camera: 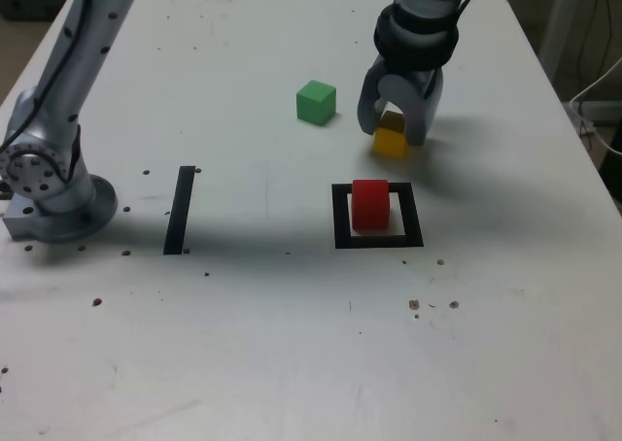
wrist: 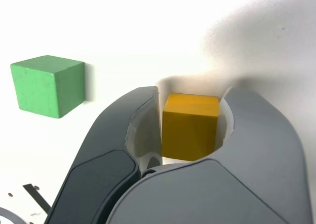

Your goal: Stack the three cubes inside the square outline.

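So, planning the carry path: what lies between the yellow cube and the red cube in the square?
Only bare table separates the yellow cube from the red cube, plus the square outline itself, as the exterior view shows.

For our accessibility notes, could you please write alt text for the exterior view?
A robot arm's gripper is closed around a yellow cube on a white table. Nearer the camera, a red cube sits inside a black square outline; a green cube lies to the gripper's left in this view.

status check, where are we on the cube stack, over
Gripper jaws closed on the small yellow block. Small red block already inside the black square outline. Small green block waiting on the white table. Path clear.
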